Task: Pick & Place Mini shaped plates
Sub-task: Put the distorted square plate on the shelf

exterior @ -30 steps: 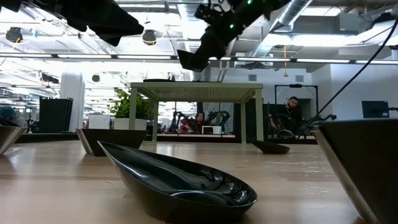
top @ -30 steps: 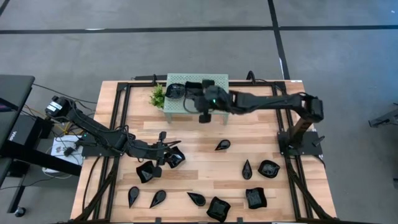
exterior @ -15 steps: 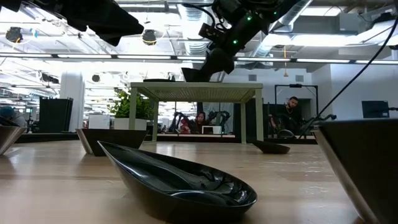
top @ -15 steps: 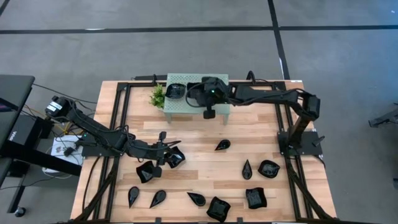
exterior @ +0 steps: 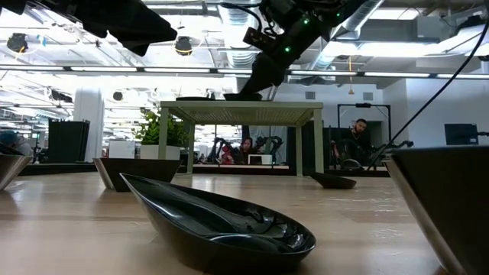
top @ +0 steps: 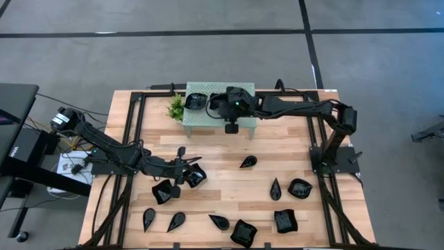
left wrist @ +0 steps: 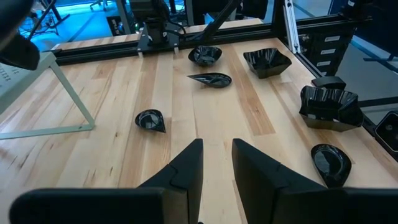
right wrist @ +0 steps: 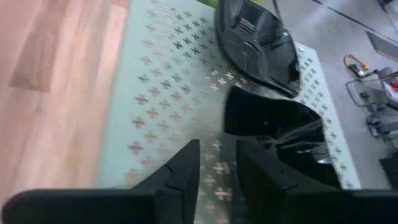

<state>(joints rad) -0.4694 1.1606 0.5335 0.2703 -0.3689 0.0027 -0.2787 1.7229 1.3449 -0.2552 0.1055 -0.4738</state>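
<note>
Two plates [right wrist: 261, 46] lie on the green stand [top: 201, 118]; the right tool [right wrist: 217, 163] lets go of the nearer one [right wrist: 267, 121].

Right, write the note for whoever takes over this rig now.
Right gripper: over the green stand, at the second plate; it lets go of the plate.
Left gripper: open, empty, over the table near its left side.
Done: first plate lies on the stand, and the second is beside it, at or on the top.
Left: about ten loose plates spread across the table's near half, probably all bound for the stand.
</note>
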